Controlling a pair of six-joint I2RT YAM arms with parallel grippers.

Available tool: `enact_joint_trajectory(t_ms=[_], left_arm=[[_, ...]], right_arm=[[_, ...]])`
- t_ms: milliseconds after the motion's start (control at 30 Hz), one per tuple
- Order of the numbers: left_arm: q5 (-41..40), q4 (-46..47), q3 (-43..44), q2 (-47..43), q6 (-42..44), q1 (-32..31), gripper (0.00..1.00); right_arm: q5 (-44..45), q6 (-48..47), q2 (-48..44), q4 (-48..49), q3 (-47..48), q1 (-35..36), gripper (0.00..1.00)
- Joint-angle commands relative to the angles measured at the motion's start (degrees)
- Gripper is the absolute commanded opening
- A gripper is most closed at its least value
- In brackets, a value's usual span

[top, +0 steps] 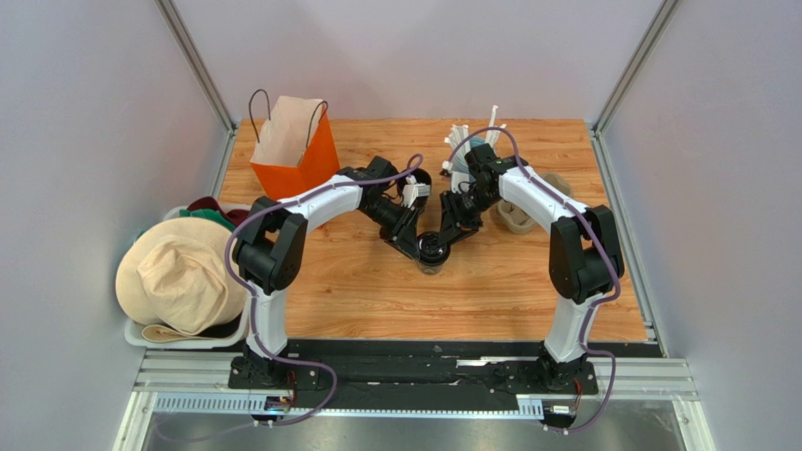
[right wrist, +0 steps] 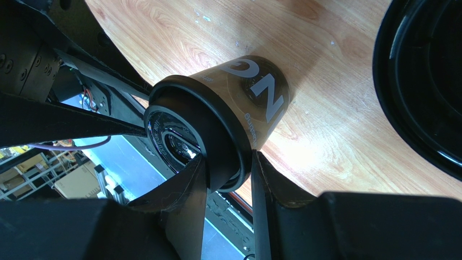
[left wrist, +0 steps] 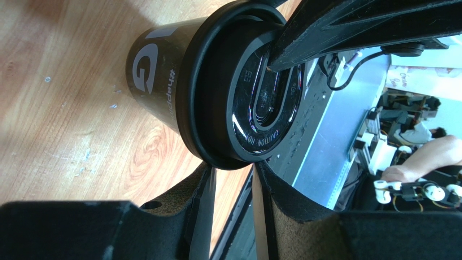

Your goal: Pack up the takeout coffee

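Note:
The takeout coffee (top: 432, 254), a dark cup with a black lid, stands upright on the wooden table between both grippers. In the left wrist view the cup (left wrist: 157, 81) and its lid (left wrist: 260, 92) fill the middle. My left gripper (left wrist: 234, 170) pinches the lid's rim at its very fingertips; it reaches in from the left in the top view (top: 417, 246). My right gripper (right wrist: 226, 162) is shut on the lid's rim, one finger on the lid top and one against the cup wall (right wrist: 255, 103). It comes from the upper right (top: 444, 237).
An orange paper bag (top: 294, 150) stands open at the back left. A pale blue cup of white straws (top: 471, 141) and a moulded cardboard cup tray (top: 518, 216) sit at the back right. A white bin of hats (top: 179, 277) lies off the table's left edge.

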Motion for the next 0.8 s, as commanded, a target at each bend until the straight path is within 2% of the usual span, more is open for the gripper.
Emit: enact_joint_trajectory(t_ms=[0, 300, 600, 767], left_arm=[[-12.9, 4.4, -1.5, 0.6, 6.6, -1.3, 0.36], [-5.9, 0.1, 3.5, -5.9, 10.1, 1.5, 0.49], [1.0, -1.7, 3.5, -10.6, 12.7, 2.8, 0.53], [0.8, -2.9, 3.9, -13.1, 13.8, 4.7, 0.55]], right_arm=[[10.5, -0.7, 1.8, 5.8, -0.8, 1.2, 0.04], [9.5, -1.0, 0.5, 5.3, -0.2, 1.2, 0.04], [7.8, -2.6, 0.9, 3.7, 0.9, 1.2, 0.06], [6.8, -3.6, 1.7, 2.7, 2.2, 1.2, 0.07]])
